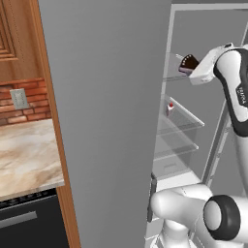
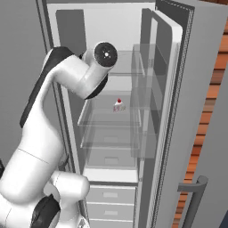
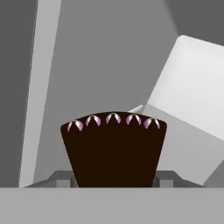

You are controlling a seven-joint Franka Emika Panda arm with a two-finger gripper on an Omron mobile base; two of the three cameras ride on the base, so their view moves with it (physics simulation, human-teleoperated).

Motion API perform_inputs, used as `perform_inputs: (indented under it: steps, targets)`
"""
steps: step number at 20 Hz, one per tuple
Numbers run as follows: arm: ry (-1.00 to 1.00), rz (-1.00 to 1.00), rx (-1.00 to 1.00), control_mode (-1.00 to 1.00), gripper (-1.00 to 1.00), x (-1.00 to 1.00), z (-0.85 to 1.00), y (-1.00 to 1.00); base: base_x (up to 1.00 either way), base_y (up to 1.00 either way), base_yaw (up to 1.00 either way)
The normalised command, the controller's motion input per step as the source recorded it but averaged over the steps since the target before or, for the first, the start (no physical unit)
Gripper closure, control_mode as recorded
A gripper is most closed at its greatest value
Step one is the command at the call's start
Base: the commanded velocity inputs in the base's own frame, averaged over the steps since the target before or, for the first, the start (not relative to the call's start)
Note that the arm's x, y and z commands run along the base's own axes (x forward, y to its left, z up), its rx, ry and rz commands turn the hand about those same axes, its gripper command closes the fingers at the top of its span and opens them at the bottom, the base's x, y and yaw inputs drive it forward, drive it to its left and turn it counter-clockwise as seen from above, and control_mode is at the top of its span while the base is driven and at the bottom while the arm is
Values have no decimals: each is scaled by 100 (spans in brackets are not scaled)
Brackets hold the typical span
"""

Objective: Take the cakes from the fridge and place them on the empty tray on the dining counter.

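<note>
The fridge [image 1: 106,121] stands with its right door [image 2: 171,89] swung open, showing clear glass shelves. My gripper [image 1: 190,68] reaches in at the upper shelf. A dark chocolate cake [image 1: 189,62] sits at its tip. In the hand view this brown wedge [image 3: 114,153] lies between my gripper's [image 3: 114,180] two fingers, which press against its sides. The white cake with a red top [image 2: 119,105] rests on the middle glass shelf [image 1: 170,108], below and left of my hand. The tray and the dining counter are out of view.
Left of the fridge are a wooden side panel [image 1: 54,121], a marble worktop [image 1: 24,160], a black oven [image 1: 29,223] and a brick wall with an outlet [image 1: 19,98]. Door bins [image 2: 149,93] line the open door. Drawers [image 2: 109,196] sit at the fridge's bottom.
</note>
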Motion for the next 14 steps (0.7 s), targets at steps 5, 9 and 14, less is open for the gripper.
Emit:
perform_inputs:
  steps: [5,9,14]
  targets:
    - [-4,-16,-1,-100,100,-99,0,19,0,0,0]
    - [0,-19,0,-100,100,-92,0,50,0,0,0]
    - [-2,-9,0,-100,100,-50,0,29,0,0,0]
